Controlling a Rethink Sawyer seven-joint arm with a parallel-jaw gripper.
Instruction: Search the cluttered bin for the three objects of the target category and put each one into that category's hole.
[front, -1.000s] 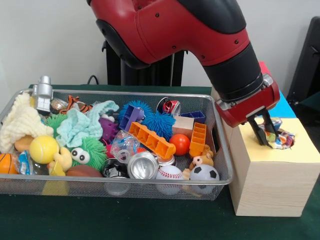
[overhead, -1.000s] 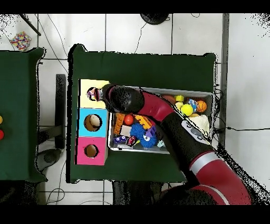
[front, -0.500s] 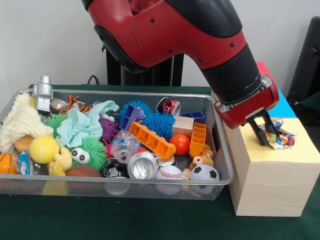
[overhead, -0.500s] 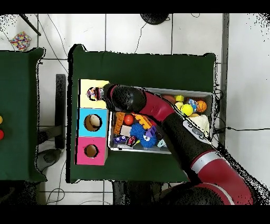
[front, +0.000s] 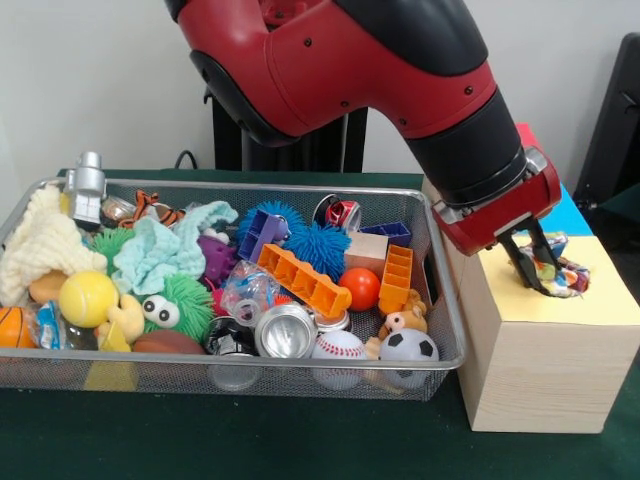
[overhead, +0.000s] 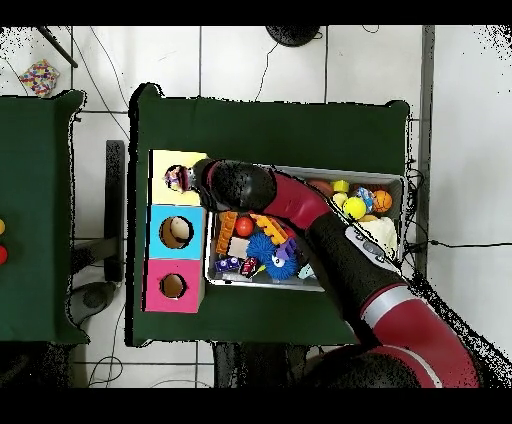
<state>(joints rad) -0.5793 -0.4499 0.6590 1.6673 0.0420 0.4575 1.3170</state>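
One gripper (front: 535, 268) pinches a crumpled wrapper (front: 562, 277) in the yellow hole (overhead: 178, 178), one of three holes in the box (front: 530, 375). One wire bin (front: 437, 300) of toys sits beside it on a green table (overhead: 300, 125), over white floor tiles (overhead: 240, 60).

Front cam sat low and close at the table's edge, looking down at a slant across the green table (front: 250, 440), so the wire bin (front: 440, 345) and the wooden box (front: 540, 370) filled most of the frame and the arm (front: 400, 80) was cut off at the top. Overhead cam hung high, looking straight down, much farther out: whole table (overhead: 270, 125), tiled floor (overhead: 260, 60) and a second table (overhead: 35, 220) at the left. Both views shared the bin (overhead: 400, 180), the box's yellow top (overhead: 165, 160) and the arm (overhead: 330, 240).
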